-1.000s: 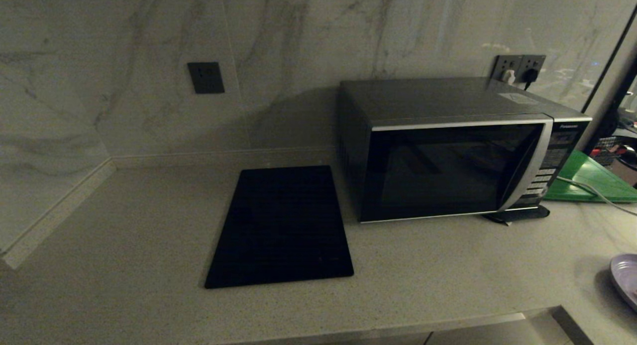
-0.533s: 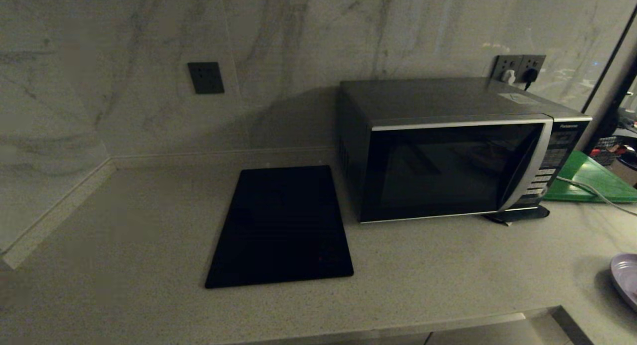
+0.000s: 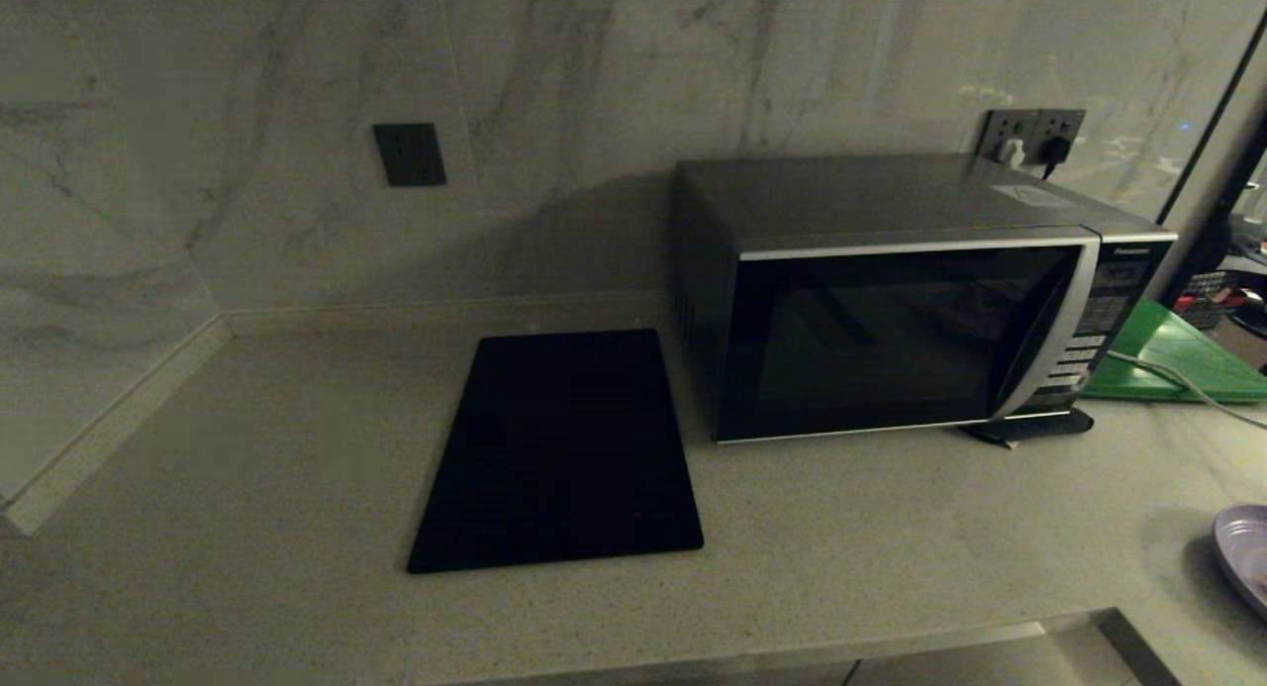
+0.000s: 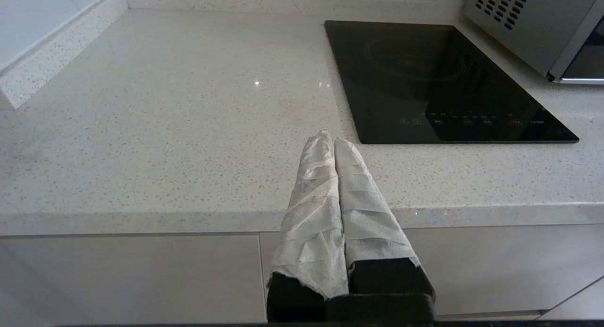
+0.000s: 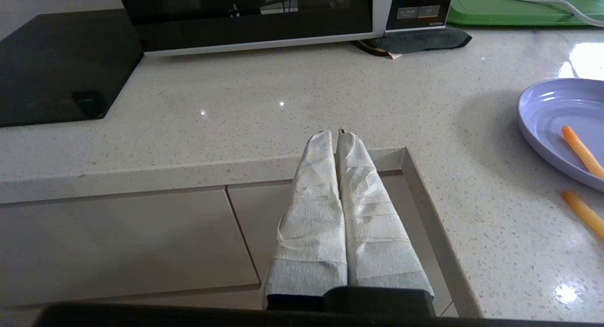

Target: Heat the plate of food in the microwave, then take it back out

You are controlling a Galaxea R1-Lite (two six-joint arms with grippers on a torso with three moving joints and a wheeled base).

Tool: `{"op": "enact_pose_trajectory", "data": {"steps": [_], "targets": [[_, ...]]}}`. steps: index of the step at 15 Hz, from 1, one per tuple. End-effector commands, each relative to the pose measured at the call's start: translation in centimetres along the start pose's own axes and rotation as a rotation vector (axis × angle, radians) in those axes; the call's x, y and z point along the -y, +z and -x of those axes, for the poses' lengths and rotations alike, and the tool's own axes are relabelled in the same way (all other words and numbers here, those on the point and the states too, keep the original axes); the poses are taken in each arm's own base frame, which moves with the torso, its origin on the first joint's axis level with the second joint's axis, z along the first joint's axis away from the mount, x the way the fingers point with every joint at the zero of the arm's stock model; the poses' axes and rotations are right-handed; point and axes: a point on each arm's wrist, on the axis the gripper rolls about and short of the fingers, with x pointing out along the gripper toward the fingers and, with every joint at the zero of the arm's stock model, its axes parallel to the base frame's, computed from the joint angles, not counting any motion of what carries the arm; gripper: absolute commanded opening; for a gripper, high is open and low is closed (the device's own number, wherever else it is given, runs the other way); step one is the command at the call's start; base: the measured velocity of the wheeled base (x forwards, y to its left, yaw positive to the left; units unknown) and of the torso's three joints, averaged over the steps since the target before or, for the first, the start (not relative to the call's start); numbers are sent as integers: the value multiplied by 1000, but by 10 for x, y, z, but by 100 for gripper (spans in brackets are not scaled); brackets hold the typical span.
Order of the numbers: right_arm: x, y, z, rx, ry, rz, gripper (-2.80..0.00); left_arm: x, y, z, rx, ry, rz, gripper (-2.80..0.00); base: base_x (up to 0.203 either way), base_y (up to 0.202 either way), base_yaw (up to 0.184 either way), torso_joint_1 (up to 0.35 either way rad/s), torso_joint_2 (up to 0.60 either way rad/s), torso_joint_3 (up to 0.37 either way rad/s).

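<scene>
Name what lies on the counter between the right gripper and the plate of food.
Only bare counter, seen in the right wrist view, separates the right gripper from the plate of food.

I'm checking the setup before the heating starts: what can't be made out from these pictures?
- Plate of food: cut off by the frame edge in the head and right wrist views, so its full contents are unseen.
- Microwave interior: hidden behind the dark glass door.
- Button labels: too small to read in either view.
- Both arms: outside the head view.
</scene>
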Motion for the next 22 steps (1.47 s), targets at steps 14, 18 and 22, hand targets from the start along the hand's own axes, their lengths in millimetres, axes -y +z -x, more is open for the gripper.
{"op": "enact_pose_trajectory", "data": {"steps": [14, 18, 22], "targets": [[0, 0, 0, -2, -1, 0, -280, 0, 0, 0, -1, 1, 0, -280, 0, 0, 0, 0, 0, 0], [0, 0, 0, -2, -1, 0, -280, 0, 0, 0, -1, 1, 0, -280, 0, 0, 0, 0, 0, 0], [0, 0, 0, -2, -1, 0, -280, 0, 0, 0, -1, 1, 0, -280, 0, 0, 0, 0, 0, 0]]}}
